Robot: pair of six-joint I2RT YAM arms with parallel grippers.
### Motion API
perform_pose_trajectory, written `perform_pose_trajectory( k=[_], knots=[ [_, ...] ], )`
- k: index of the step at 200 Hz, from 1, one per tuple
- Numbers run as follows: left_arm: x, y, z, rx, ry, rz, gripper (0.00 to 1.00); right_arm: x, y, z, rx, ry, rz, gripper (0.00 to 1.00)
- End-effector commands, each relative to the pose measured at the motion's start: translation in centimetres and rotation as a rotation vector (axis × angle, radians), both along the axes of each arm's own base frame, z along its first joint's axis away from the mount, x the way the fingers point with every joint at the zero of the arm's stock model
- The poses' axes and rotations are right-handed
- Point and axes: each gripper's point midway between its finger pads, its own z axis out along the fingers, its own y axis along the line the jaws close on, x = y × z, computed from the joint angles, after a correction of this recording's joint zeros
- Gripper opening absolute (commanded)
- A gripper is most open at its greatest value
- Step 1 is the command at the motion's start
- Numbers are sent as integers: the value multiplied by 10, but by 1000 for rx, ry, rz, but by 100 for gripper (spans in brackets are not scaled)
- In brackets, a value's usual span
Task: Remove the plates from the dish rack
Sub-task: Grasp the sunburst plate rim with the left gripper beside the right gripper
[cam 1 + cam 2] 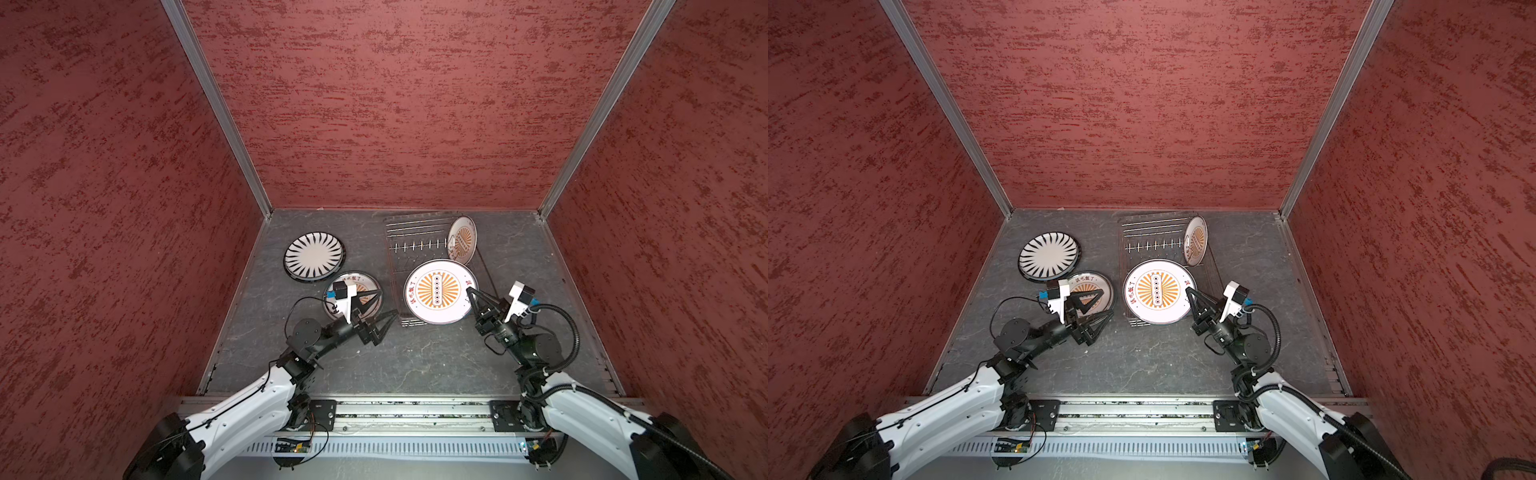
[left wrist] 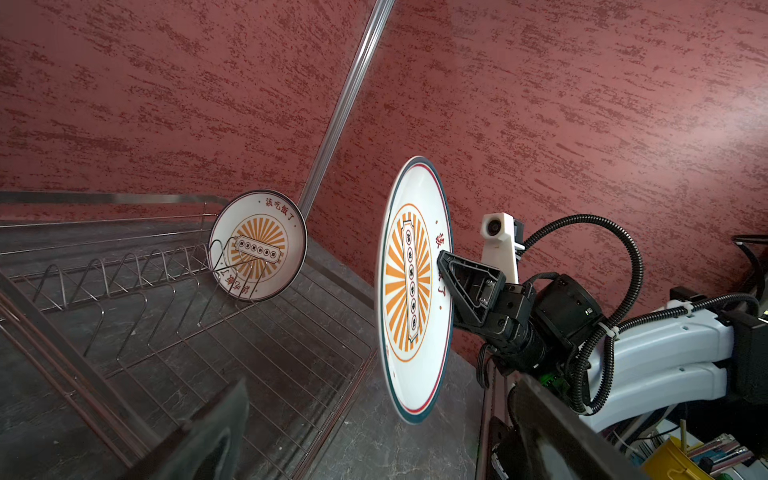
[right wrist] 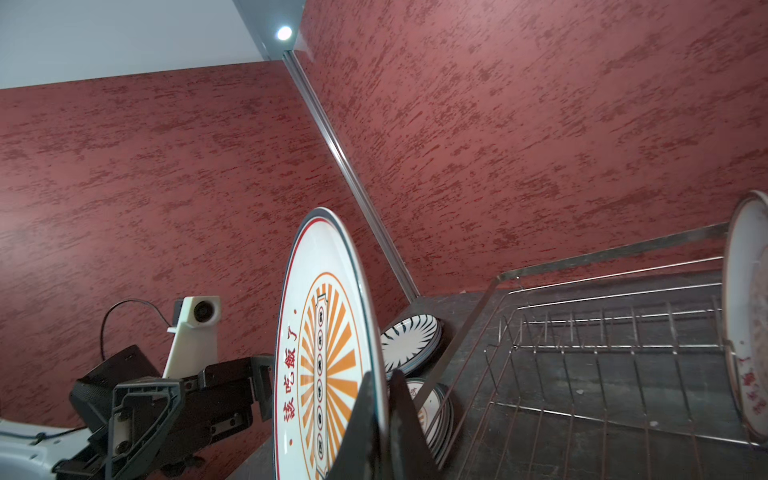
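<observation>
Your right gripper (image 1: 472,294) pinches the big sunburst plate (image 1: 436,291) at its 3 o'clock rim; your left gripper (image 1: 385,304), at 9 o'clock, has jaws wide.

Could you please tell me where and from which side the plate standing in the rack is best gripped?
Probably its top rim, pinched from above, a finger on each face: the plate stands on edge, tilted, at the dish rack's right end, its lower rim among the wires.

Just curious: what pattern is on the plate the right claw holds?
The plate shows an orange sunburst on white with red characters, clearest in the left wrist view.
</observation>
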Motion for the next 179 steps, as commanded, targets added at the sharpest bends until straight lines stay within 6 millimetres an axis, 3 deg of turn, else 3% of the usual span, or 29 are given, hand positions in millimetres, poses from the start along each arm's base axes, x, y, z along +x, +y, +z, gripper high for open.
perform_pose_trajectory(
  k=[1,49,157,179],
  knots=[
    [-1,-7,10,15,-49,-13,99,-28,1,45,84,-191,99,0],
    [2,-18,3,35,-34,-13,96,-16,10,40,63,-162,103,0],
    [12,-34,-12,85,68,-16,35,9,20,28,30,-114,57,0],
    [10,-39,-13,99,99,-51,30,11,21,26,27,-114,49,0]
  ],
)
